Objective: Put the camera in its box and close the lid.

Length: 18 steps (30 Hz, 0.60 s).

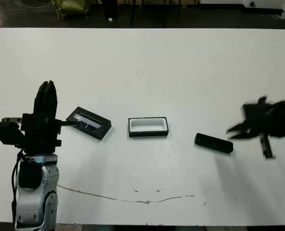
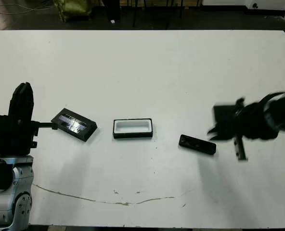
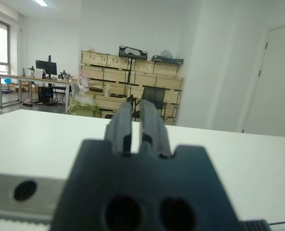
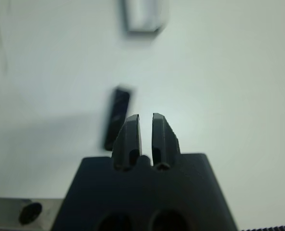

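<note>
The camera (image 1: 213,143), a slim black bar, lies flat on the table right of centre; the right wrist view also shows it (image 4: 117,118). The box (image 1: 148,126), a black tray with a white lining, sits open at the table's middle and is blurred in the right wrist view (image 4: 143,14). The lid (image 1: 88,122), black with a shiny strip, lies left of the box. My right gripper (image 1: 235,131) hovers motion-blurred just right of the camera, its fingers (image 4: 128,137) shut on nothing. My left gripper (image 1: 47,89) is raised left of the lid, pointing up, shut and empty (image 3: 136,108).
The white table (image 1: 147,67) has a thin crack-like line (image 1: 133,199) near its front edge. Beyond the far edge are a dark floor and a greenish bag (image 1: 70,7). The left wrist view looks out at shelves of crates (image 3: 133,72) across the room.
</note>
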Tool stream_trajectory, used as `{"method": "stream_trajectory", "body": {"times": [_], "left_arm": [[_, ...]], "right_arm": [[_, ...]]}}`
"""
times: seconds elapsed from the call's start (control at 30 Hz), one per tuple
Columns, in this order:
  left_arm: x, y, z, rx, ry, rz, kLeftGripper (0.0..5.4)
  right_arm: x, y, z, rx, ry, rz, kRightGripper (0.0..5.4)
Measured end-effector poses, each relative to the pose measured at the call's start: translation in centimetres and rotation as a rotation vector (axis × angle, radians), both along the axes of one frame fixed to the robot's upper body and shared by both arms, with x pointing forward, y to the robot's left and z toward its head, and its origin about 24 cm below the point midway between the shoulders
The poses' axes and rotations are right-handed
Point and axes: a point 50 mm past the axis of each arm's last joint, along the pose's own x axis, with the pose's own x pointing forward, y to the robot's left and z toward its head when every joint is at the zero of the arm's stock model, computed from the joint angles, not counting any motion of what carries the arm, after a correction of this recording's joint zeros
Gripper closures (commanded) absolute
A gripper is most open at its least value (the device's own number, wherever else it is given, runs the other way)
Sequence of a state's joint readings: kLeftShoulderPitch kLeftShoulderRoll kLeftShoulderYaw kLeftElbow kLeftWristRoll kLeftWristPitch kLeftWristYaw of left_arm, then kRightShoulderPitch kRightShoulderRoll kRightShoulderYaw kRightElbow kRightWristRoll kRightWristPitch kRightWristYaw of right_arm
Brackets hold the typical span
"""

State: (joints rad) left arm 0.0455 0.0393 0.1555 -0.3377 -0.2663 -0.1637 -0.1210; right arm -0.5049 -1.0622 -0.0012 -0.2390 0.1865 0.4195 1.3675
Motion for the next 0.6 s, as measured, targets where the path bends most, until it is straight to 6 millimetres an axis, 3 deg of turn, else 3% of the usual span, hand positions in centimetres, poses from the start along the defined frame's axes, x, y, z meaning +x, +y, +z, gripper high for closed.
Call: {"method": "stream_trajectory", "body": {"times": [0.1,0.3,0.43,0.6], "left_arm": [[0.0,0.0,0.0,-0.005,0.001,-0.002,5.37],[0.0,0.0,-0.1,-0.015,0.003,-0.008,5.37],[0.1,0.0,-0.2,-0.023,0.019,-0.008,5.39],[0.1,0.0,-0.3,-0.029,0.037,-0.008,5.40]], "right_arm": [[-0.3,-0.8,2.0,0.224,-0.155,-0.027,5.40],[-0.6,-1.1,-1.3,0.233,-0.324,-0.115,5.40],[-1.0,-1.3,-2.9,0.177,-0.282,-0.167,5.31],[-1.1,-1.8,-4.0,0.171,-0.175,-0.190,4.41]]}}
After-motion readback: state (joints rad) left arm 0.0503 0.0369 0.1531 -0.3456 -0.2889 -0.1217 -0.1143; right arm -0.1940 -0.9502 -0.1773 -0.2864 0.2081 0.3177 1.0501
